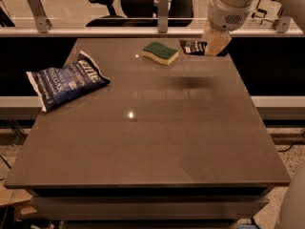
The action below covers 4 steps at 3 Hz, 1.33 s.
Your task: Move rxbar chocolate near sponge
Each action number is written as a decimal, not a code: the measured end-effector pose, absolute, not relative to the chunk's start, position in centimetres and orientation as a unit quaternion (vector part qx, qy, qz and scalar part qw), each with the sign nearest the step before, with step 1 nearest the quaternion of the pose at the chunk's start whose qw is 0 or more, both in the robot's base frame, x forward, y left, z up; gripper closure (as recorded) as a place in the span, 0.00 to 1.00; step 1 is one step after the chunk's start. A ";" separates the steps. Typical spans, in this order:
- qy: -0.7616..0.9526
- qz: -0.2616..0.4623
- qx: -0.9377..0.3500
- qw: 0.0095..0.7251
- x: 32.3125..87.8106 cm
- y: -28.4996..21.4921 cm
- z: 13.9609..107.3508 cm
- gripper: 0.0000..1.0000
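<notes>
- In the camera view you look across the table (157, 142), a dark brown square top that fills most of the picture from its near edge to its far one.
- Your gripper (217, 45) is over the far right part of the table. It hangs from the white arm (231, 9) that comes in from the upper right corner, and its tan lower end points down well above the tabletop.
- The gripper is clamped on the rxbar chocolate (its lower end shows only as one tan block).
- The rxbar chocolate (192, 46) hangs in your gripper above the table near the far edge, a small black wrapper with white lettering. Its right end runs behind the gripper's tan end.
- The sponge (160, 53) sits just left of the bar, green side up over its pale yellow base. It is near the bar but apart, with a strip of bare table showing between them.
- The dark-blue chip bag (66, 79) lies at the left side of the table, well apart from both sponge and bar.
- A soft shadow (187, 82) lies on the tabletop, on your side of the gripper and sponge.
- Beyond the far edge runs a pale rail (95, 31) with upright posts, and an office chair (106, 0) stands behind it.
</notes>
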State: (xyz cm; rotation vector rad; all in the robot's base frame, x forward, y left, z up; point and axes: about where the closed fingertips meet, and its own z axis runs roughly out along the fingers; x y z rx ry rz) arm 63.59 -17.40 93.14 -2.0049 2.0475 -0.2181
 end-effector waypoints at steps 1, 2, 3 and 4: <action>0.707 -0.076 -0.690 0.135 65.0 -17.2 91.5 1.00; 0.710 -0.073 -0.687 0.134 66.2 -16.8 89.8 1.00; 0.711 -0.066 -0.689 0.125 67.3 -16.1 87.8 1.00; 0.712 -0.059 -0.691 0.111 68.4 -15.1 85.5 1.00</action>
